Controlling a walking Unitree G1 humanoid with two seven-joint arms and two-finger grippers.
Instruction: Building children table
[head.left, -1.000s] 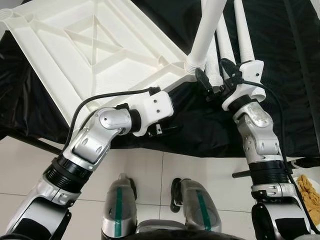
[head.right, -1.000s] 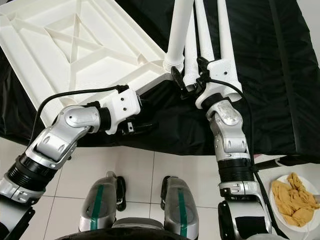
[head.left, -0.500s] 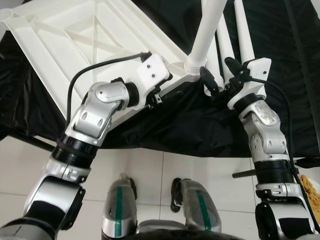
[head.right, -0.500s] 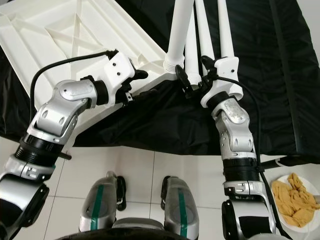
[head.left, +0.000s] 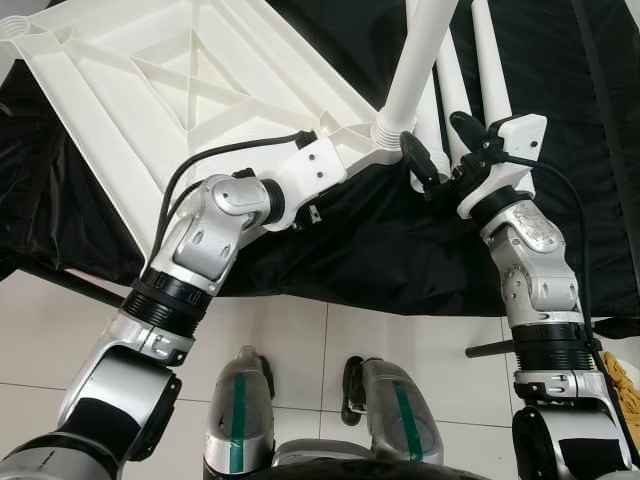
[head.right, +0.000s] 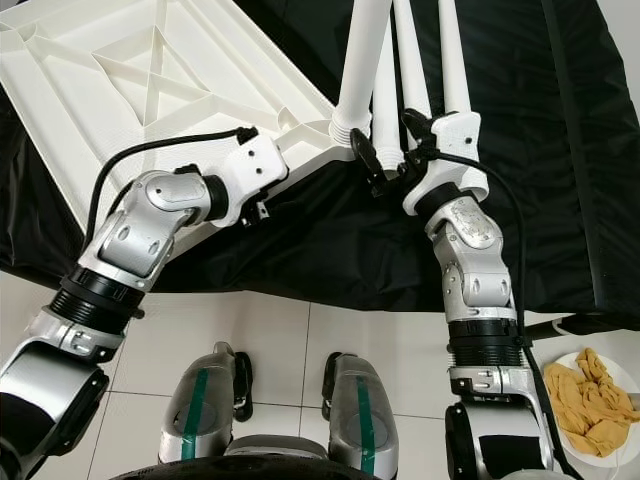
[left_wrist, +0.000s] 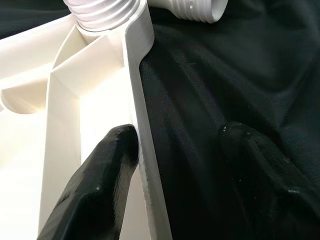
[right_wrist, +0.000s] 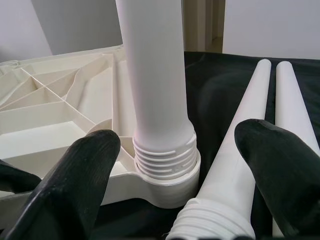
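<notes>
Your upturned tabletop (head.left: 190, 95) lay on black cloth (head.left: 400, 250) at ten o'clock; the left gripper (left_wrist: 170, 165) straddled its rim, parted; your right gripper (right_wrist: 175, 165) stood wide open just short of the standing leg (right_wrist: 155, 75), gripping nothing.

We see a white tabletop (head.left: 170, 90), its underside ribbed in a crossed pattern, on a black cloth (head.left: 380, 250). Just ahead of our right end effector (head.left: 437, 150), whose fingers are black, stands a white leg (head.left: 420, 55), and three more white legs (head.left: 488, 70) lie beside it. Our arms are silver. The floor (head.left: 330, 330) is white tile.
</notes>
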